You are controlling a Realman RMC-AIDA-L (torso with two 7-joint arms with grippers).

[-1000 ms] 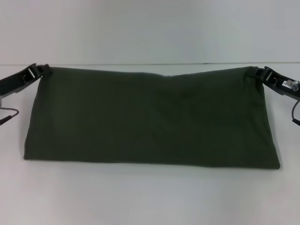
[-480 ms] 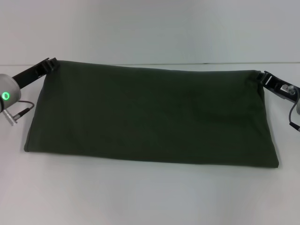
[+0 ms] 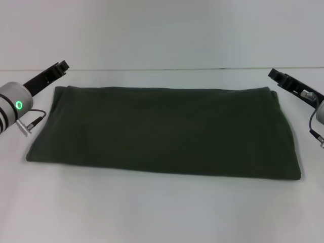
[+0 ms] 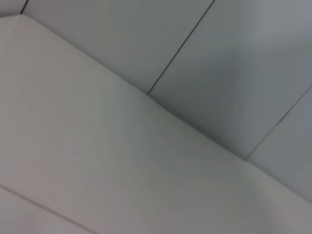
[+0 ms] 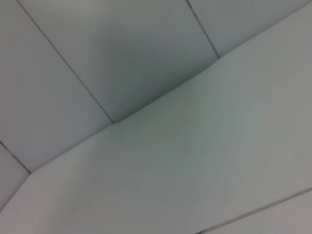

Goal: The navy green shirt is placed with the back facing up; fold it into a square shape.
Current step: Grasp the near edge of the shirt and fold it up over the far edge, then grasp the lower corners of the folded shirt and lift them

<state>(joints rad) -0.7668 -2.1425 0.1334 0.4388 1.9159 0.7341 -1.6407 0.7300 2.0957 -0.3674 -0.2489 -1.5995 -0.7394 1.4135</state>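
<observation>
navy green shirt (image 3: 162, 131) flat, folded | left gripper (image 3: 62, 66) – right gripper (image 3: 274, 74) – fingers' state unclear

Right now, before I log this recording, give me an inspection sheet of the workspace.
Surface: white table, bare around the cloth.
Job's things: navy green shirt lying flat as a wide folded rectangle, not yet square.
Clutter: nothing seen.
Grippers: left gripper beyond the shirt's far left corner, right gripper beyond the far right corner; neither touches the cloth.
Cables: one at each wrist, left cable, right cable.
Surroundings: pale panelled wall.
</observation>
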